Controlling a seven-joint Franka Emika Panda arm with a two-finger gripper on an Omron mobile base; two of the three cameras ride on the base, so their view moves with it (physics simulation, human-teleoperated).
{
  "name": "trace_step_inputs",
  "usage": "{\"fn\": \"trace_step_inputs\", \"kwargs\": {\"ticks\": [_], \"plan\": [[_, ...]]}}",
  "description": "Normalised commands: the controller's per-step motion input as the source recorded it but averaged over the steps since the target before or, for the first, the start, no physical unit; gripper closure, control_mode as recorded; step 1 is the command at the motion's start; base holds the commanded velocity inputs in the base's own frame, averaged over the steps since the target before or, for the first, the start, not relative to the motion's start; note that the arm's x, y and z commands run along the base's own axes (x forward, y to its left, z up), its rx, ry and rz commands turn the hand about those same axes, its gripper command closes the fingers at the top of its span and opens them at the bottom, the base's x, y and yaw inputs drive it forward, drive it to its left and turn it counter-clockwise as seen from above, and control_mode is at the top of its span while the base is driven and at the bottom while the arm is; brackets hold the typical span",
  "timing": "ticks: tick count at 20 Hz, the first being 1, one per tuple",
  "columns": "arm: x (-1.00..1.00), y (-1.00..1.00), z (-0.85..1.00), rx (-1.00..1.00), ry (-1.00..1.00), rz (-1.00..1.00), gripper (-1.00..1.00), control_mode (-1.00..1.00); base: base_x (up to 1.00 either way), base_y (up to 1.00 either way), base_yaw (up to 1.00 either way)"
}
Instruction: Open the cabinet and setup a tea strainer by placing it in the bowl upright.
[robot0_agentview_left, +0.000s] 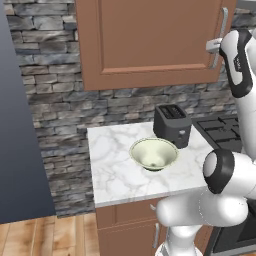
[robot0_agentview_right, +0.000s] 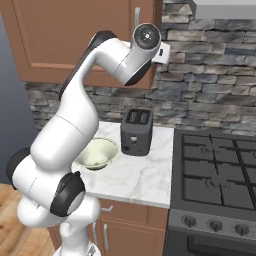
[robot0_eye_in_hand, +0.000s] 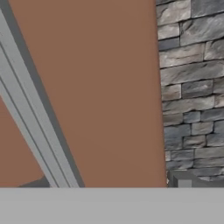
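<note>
Reddish-brown wooden wall cabinet (robot0_agentview_left: 150, 40) is shut, the white arm's gripper (robot0_agentview_left: 214, 46) at its silver bar handle (robot0_agentview_left: 221, 35). Whether the jaws grip cannot be told. The cream-green ceramic bowl (robot0_agentview_left: 154, 153) sits near the marble counter's (robot0_agentview_left: 115, 170) middle.

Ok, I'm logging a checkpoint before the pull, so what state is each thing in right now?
cabinet: door shut.
handle: on the door's right edge, end effector right at it; grip cannot be told.
bowl: upright on the marble counter, empty.
toaster: upright behind the bowl, slots empty.
stove: burners bare, no flame.
</note>
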Motion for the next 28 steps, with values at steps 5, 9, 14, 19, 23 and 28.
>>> {"fn": "trace_step_inputs", "kwargs": {"ticks": [5, 9, 14, 19, 23, 28], "plan": [[0.11, 0.12, 0.00, 0.00, 0.00, 0.00, 1.00, -1.00, 0.00, 0.00, 0.00], [0.08, 0.16, 0.00, 0.00, 0.00, 0.00, 1.00, -1.00, 0.00, 0.00, 0.00], [0.04, 0.13, 0.00, 0.00, 0.00, 0.00, 1.00, -1.00, 0.00, 0.00, 0.00], [-0.17, 0.26, 0.00, -0.05, 0.00, -0.09, 1.00, -1.00, 0.00, 0.00, 0.00], [0.00, 0.34, 0.00, -0.14, 0.02, -0.13, 1.00, -1.00, 0.00, 0.00, 0.00], [0.00, 0.51, 0.00, -0.17, 0.04, -0.15, 1.00, -1.00, 0.00, 0.00, 0.00]]}}
